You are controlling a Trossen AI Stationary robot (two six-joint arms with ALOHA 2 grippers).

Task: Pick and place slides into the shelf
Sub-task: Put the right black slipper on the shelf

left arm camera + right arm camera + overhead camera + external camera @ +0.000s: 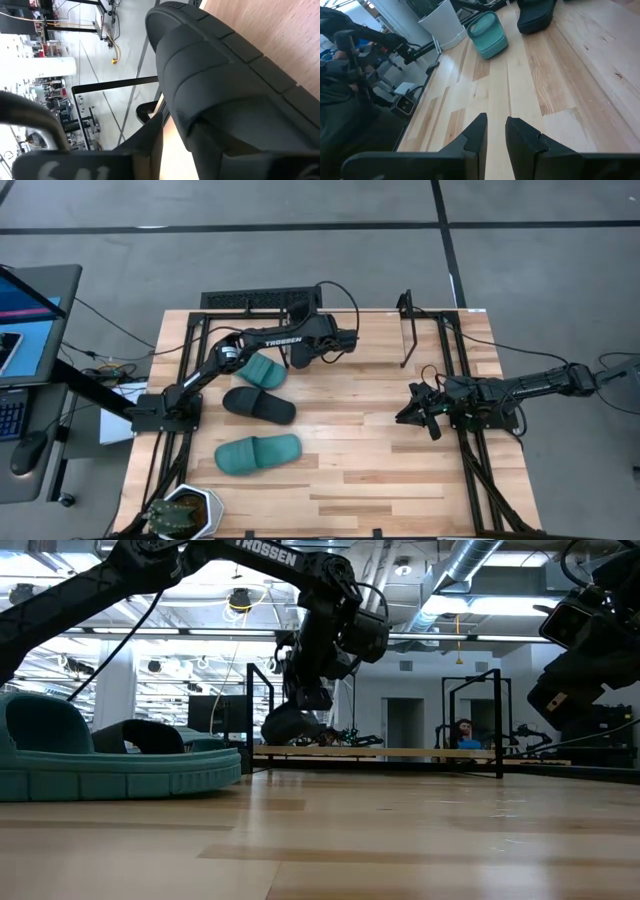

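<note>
Black slide (220, 95) between left gripper (297, 352) fingers at shelf (405, 330), clamped or not unclear

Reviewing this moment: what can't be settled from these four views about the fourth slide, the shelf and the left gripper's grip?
- Black slide: fills the right half of the left wrist view; in the high view the left gripper covers it, so whether it rests on the shelf is unclear.
- Left fingers: cut off by the wrist picture's bottom edge; grip unclear.
- Shelf rods: clear enough in the low view to trace.
</note>
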